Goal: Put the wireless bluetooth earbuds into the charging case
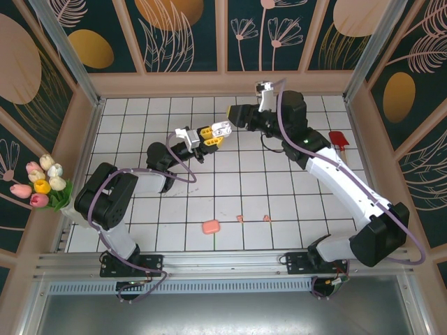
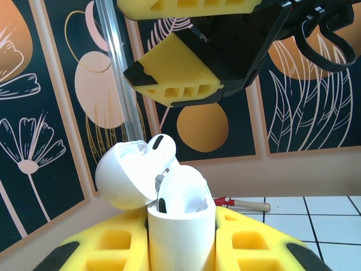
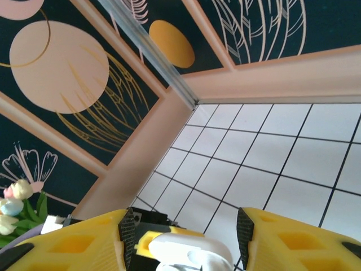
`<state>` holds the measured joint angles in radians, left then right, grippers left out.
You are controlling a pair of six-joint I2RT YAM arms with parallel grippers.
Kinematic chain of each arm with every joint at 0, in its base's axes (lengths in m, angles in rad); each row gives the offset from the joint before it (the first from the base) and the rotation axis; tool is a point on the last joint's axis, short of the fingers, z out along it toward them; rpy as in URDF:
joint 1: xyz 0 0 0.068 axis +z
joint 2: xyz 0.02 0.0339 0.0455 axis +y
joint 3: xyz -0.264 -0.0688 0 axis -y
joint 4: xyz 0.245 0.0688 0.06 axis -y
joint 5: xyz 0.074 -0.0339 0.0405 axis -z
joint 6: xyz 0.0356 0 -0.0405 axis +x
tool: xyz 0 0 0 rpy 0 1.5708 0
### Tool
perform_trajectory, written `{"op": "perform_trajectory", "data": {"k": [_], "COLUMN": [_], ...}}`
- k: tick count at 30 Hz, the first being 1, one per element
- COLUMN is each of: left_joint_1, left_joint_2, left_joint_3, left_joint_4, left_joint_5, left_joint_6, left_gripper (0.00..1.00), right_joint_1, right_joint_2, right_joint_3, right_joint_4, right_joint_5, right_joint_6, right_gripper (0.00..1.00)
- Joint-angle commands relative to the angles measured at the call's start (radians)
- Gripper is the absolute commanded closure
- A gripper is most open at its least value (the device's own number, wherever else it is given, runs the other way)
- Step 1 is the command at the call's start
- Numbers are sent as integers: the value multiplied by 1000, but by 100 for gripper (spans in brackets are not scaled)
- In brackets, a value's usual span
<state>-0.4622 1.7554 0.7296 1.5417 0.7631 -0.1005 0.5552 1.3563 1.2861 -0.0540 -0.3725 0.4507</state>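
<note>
A white case sits closest to the left wrist camera. It is held upright by the left gripper, whose yellow fingers are pressed tight against its sides. The lid is swung open to the left. One white bud is lodged in the mouth of the case. A second white bud stands higher, against the lid. Whether either is fully seated cannot be told from this angle, and the upper one appears to stand proud of its well.

The right gripper is poised just beside and above the case. Its jaws are spread and nothing is held between them. In its own wrist view the white case is seen below the gap. In the top view both grippers are brought together, off the tiles, over the middle of the floor.

The white pair is judged to be in, or very nearly in. A press to seat the upper bud and the closing of the lid are probably what is left there.

The pink set looks untouched. A pink case lies on the tiles near the front edge, and two pink buds lie loose just beside it on its right. Whether that case is open cannot be made out. Roughly half of the task is judged to be outstanding.
</note>
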Motion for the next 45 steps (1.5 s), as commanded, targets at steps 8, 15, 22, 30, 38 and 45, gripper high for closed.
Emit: {"op": "perform_trajectory", "data": {"k": [8,15,22,30,38,45], "left_joint_1": [-1,-1,-1,-1,-1,-1], "left_joint_2": [7,11,14,21,21,17], "left_joint_3": [27,31,33,34,36,32], "left_joint_4": [29,20,8,9,12,12], "left_joint_5": [19,18,15,11,10,9], "left_joint_6": [17,21,22,21,12,12], "left_gripper": [100,100,100,100,100,100], "right_joint_1": [-2,-2,-2,-2,-3,-3], "right_joint_2": [15,43,55,2,-11,12], "right_joint_3": [-57,-63,-50,-60,-42,-20], "right_joint_4": [39,57,40,-14,-20,-14], "right_joint_5": [-101,-131,-152,-105,-85,-100], "right_joint_6": [50,62,49,6,1,2], "right_gripper": [47,48,48,48,47,48]}}
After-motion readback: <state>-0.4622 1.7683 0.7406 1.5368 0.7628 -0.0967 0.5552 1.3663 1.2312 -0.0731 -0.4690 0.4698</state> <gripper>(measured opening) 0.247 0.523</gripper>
